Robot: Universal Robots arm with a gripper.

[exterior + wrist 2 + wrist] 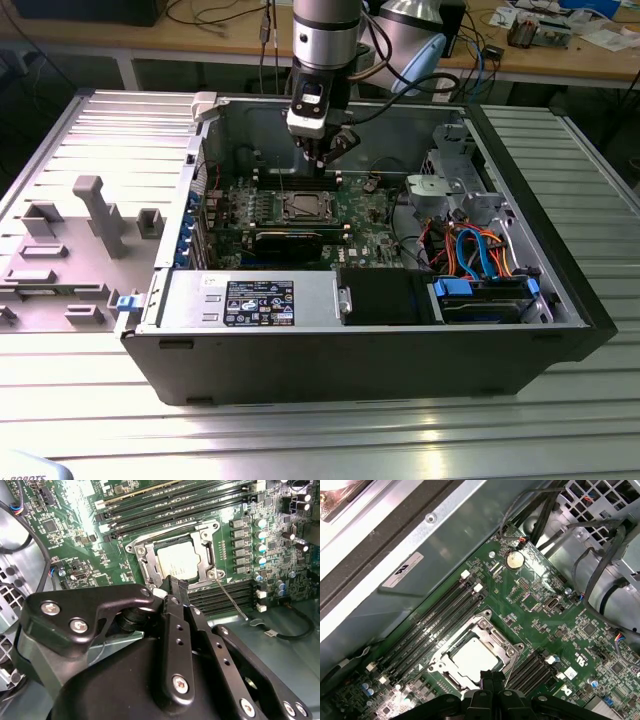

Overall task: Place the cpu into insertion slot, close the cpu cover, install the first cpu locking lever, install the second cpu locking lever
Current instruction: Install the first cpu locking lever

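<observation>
**A:** Over the insertion slot (136,549), how does the gripper (176,586) stand?

**B:** Its two black fingers are brought together, tip against tip, with nothing between them. It holds nothing. In both wrist views the tips sit at the slot's edge, but I cannot tell whether they touch the metal.

**A:** And the cpu (177,562)?

**B:** It is seated inside the slot, lying flat with its pale metal top facing up.

**A:** Is the cpu cover (206,555) down?

**B:** Yes. The silvery frame lies over the slot, and the chip shows through its square cut-out.

**A:** Any lever to be seen?

**B:** In the second wrist view a thin metal lever (231,600) runs out from one corner of the slot. It slants away across the memory slots (220,594) beside it and does not lie along the frame.

**A:** What surrounds the slot?

**B:** The green board (75,530) does, with rows of long memory slots on two opposite sides of the slot.

**A:** And from the exterior view?

**B:** The arm reaches down into the open computer case (300,370), which lies on a ribbed metal table (300,440). The gripper hangs just above the slot, on its far side.
</observation>
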